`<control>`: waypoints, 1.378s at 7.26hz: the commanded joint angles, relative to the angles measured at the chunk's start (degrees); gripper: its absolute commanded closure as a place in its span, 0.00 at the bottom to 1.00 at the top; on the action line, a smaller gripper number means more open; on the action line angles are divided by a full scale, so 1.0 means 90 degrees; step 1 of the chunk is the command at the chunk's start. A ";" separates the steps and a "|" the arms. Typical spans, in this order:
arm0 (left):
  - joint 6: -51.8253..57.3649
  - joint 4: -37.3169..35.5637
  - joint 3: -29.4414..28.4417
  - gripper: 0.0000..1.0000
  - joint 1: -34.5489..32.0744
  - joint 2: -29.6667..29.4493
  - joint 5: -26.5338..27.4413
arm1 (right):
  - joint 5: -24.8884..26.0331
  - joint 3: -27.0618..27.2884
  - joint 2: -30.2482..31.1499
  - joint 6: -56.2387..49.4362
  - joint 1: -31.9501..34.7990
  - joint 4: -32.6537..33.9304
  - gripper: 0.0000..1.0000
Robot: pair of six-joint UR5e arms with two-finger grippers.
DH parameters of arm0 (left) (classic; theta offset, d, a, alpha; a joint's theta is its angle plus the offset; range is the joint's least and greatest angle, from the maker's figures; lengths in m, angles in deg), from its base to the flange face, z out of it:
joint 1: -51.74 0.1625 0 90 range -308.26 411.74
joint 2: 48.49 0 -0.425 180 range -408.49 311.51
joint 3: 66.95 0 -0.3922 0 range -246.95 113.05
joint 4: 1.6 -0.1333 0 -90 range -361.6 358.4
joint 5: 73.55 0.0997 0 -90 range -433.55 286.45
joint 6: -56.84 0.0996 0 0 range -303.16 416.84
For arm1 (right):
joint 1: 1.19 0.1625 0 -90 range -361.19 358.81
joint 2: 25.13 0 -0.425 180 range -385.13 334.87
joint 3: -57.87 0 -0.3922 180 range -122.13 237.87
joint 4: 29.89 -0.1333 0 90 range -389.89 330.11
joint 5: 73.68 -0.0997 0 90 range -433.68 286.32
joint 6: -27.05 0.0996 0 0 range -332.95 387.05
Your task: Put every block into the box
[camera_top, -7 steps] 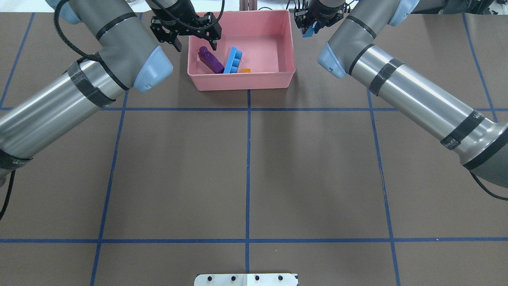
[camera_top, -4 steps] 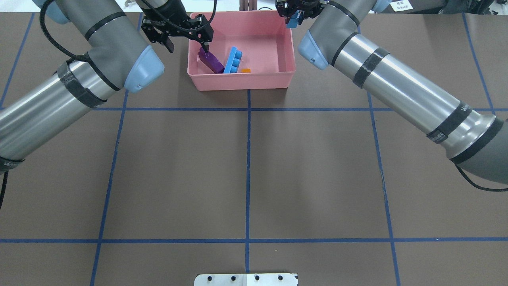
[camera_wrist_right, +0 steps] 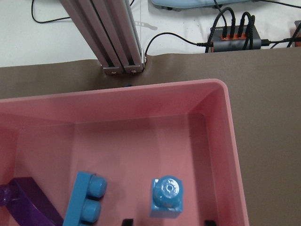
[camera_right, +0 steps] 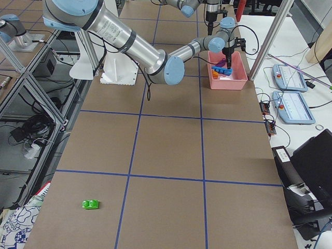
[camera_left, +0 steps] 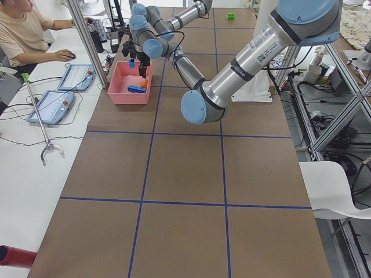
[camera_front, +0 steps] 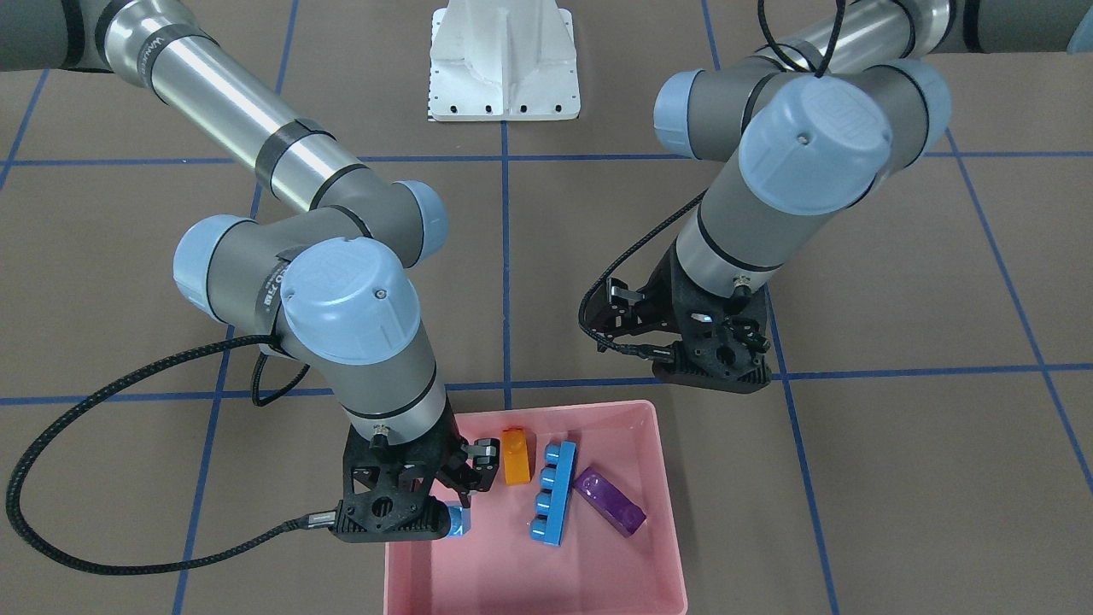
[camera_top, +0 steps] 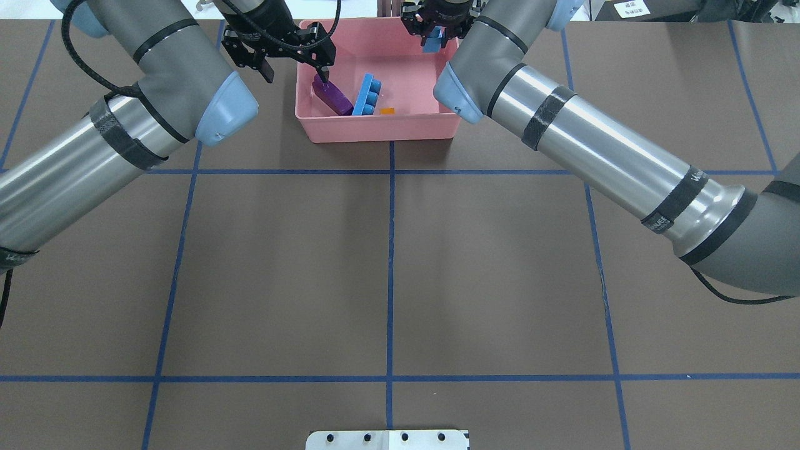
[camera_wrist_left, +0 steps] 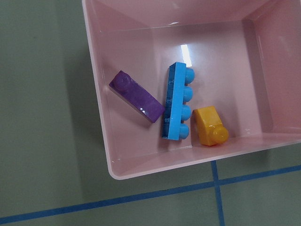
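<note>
**Tiny cube over the box, green brick far off**

We saw the right gripper (camera_top: 432,32) over the box (camera_top: 375,128), near its wall farthest from the robot. Its jaws were spread wider than the tiny blue cube (camera_wrist_right: 167,200) between them. We could not tell whether the cube touched the box floor. The purple brick (camera_top: 334,99), long blue brick (camera_top: 367,95) and orange brick (camera_top: 387,111) lay inside the box. The left gripper (camera_top: 297,75) hung parted over the box's left wall. The green brick (camera_right: 91,204) lay well apart from the box.

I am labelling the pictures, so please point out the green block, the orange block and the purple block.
green block (camera_right: 91,204), exterior right view, middle of its top.
orange block (camera_wrist_left: 207,123), left wrist view, body beside its stud.
purple block (camera_wrist_left: 141,100), left wrist view, middle of long face.
</note>
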 commanded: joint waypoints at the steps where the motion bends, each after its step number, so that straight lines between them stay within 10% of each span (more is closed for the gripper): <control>1: 0.0402 -0.0002 0.0489 0.00 -0.0291 0.0694 0.0019 | -0.0417 0.0165 0.0014 -0.0021 0.0187 0.0431 0.01; 5: 0.4469 -0.1661 0.1302 0.00 -0.1657 0.1848 0.0009 | -0.0791 0.2765 0.0761 -0.1287 0.0519 0.3221 0.01; 10: 0.5824 -0.1410 0.1244 0.00 -0.3406 0.3840 -0.0020 | -0.1533 0.6099 0.4606 -0.3435 0.1641 0.3628 0.01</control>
